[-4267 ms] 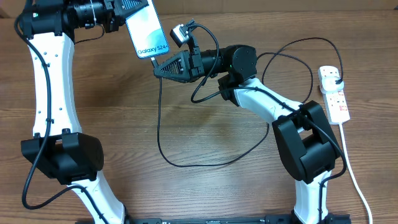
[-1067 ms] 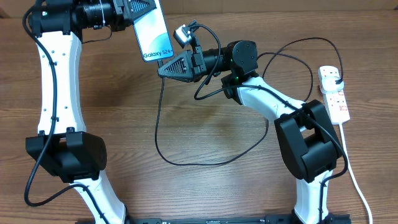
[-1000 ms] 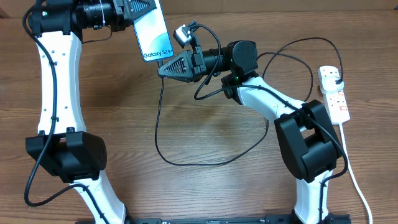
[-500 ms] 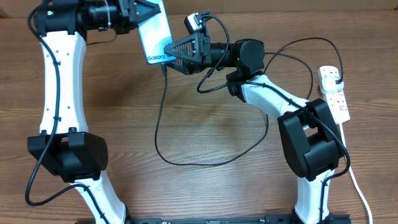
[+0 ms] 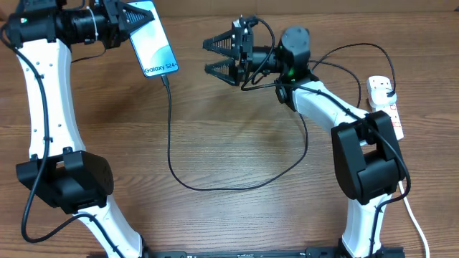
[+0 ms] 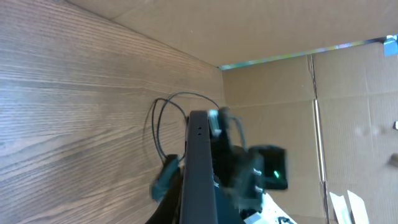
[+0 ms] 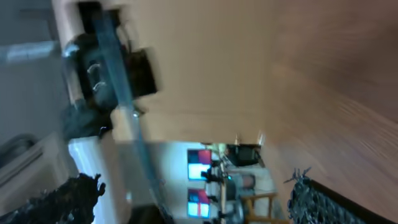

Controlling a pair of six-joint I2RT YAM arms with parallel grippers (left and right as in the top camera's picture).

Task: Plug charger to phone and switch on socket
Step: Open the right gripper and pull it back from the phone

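Phone [image 5: 151, 41] aloft in left jaws; right jaws wide apart

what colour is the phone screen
The slim dark-edged smartphone has a light blue-cyan screen with dark lettering, clearest in the overhead view.

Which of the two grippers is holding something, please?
The left gripper, shut on the slim cyan-screened phone; the right gripper is open and empty.
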